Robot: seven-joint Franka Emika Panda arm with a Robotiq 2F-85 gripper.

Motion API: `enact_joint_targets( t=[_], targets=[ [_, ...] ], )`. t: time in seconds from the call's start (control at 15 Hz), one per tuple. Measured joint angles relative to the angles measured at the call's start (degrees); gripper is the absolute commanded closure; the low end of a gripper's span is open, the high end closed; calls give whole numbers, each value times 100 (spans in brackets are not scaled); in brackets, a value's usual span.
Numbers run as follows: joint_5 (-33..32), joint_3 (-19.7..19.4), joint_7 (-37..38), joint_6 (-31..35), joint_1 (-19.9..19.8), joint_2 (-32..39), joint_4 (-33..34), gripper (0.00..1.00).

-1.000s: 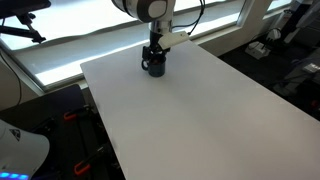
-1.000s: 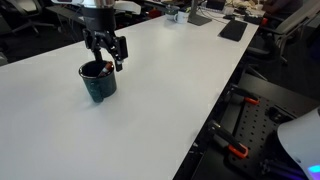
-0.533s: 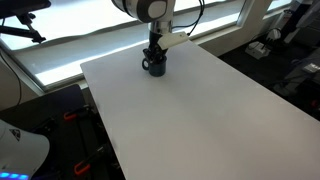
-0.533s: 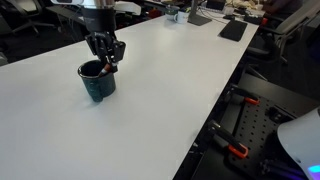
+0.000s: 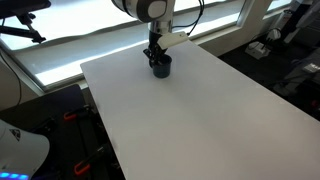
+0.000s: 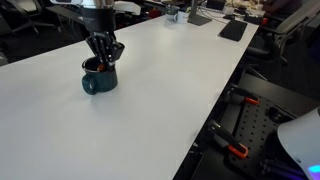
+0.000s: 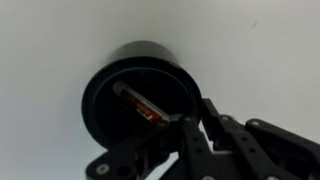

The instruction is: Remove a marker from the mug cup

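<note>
Observed: the mug cup stands upright on the white desk, near a far corner of the desk in an exterior view, with its handle low on one side.

The tool hangs directly above the mug cup, with one finger reaching down through the mouth.

In the wrist view, the mug cup appears from above as a dark ring. The marker lies slantwise inside it, showing a reddish face. One end rests towards the mug's wall. The other end meets the tool.

Tool condition: the fingers are drawn nearly together astride the mug's rim. The marker remains within the mug cup.
</note>
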Motion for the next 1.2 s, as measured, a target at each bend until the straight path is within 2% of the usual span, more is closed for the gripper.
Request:
enact_joint_targets(
  t=[0.07, 0.13, 0.27, 0.33, 0.4, 0.47, 0.53, 0.6, 0.67, 0.8, 1.2],
  targets=[
    [0, 0, -6, 0, 0, 0, 0, 50],
    [0, 0, -11, 0, 1, -1, 0, 87],
    [-2, 3, -17, 0, 3, -4, 8, 89],
    [-9, 6, -29, 0, 5, -9, 13, 63],
    [-10, 11, -31, 0, 8, -15, 15, 51],
    [-17, 17, -31, 0, 13, -22, 17, 76],
    [-32, 26, -31, 0, 17, -25, 20, 81],
    [-48, 38, -31, 0, 19, -28, 24, 60],
    [-66, 50, -31, 0, 20, -29, 29, 53],
    [-116, 54, -31, 0, 35, -33, 37, 46],
    [-325, 53, -31, 0, 85, -49, 148, 1]
  ],
)
